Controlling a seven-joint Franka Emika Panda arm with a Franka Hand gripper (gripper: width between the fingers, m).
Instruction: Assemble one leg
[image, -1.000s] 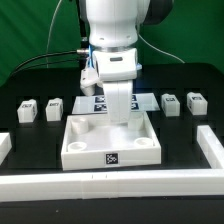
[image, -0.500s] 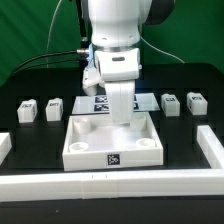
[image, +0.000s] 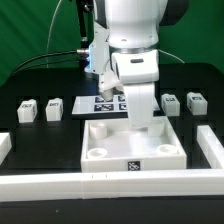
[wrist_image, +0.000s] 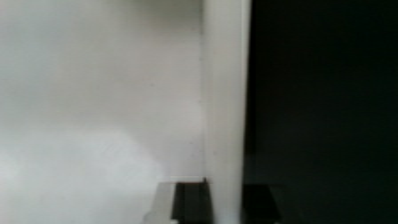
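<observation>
Four legs, small white blocks with marker tags, lie on the black table: two at the exterior view's left (image: 27, 109) (image: 54, 107) and two at its right (image: 170, 104) (image: 196, 101). My gripper (image: 140, 121) reaches down at the far side of the large white tray (image: 108, 160). It holds no leg. In the wrist view the dark fingertips (wrist_image: 192, 203) stand on either side of the tray's thin upright wall (wrist_image: 222, 100), so the gripper (wrist_image: 228, 202) is shut on that wall. White tray surface (wrist_image: 98, 100) lies on one side and black table on the other.
The marker board (image: 104, 103) lies behind the tray, partly hidden by the arm. White rails border the table at the front (image: 100, 186), the exterior view's right (image: 211, 146) and its left (image: 4, 146). A green backdrop stands behind.
The arm and the tray have moved together toward the exterior view's right and a little nearer the front rail. The four legs have not moved.
</observation>
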